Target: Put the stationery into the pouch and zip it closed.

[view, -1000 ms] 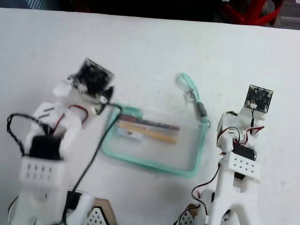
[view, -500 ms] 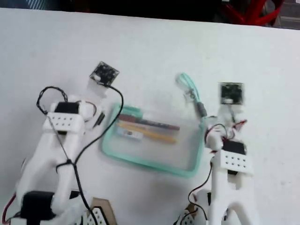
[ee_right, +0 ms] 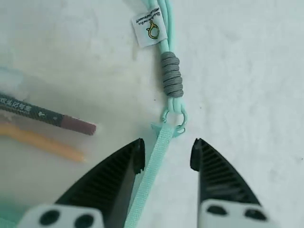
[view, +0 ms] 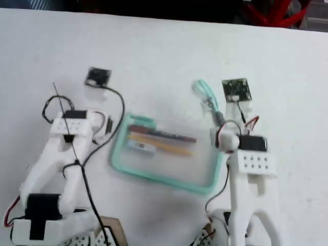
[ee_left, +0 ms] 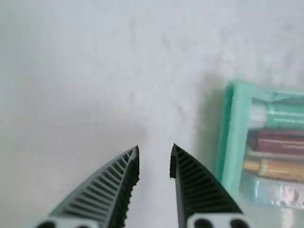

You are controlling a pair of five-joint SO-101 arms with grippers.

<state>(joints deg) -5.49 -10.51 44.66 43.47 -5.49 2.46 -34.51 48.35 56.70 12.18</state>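
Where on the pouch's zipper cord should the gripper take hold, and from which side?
The grey knot on the cord: it is the thickest part, lying flat just past the zip. Come from above, jaws across it; the right gripper hangs open near it.

Stationery [view: 159, 139] lies inside the pouch [view: 164, 178], the left gripper [ee_left: 154, 156] just beside its left end, the right gripper [ee_right: 165, 149] over its right end.

Mint-edged clear pouch [view: 174, 165], white table [view: 169, 51]
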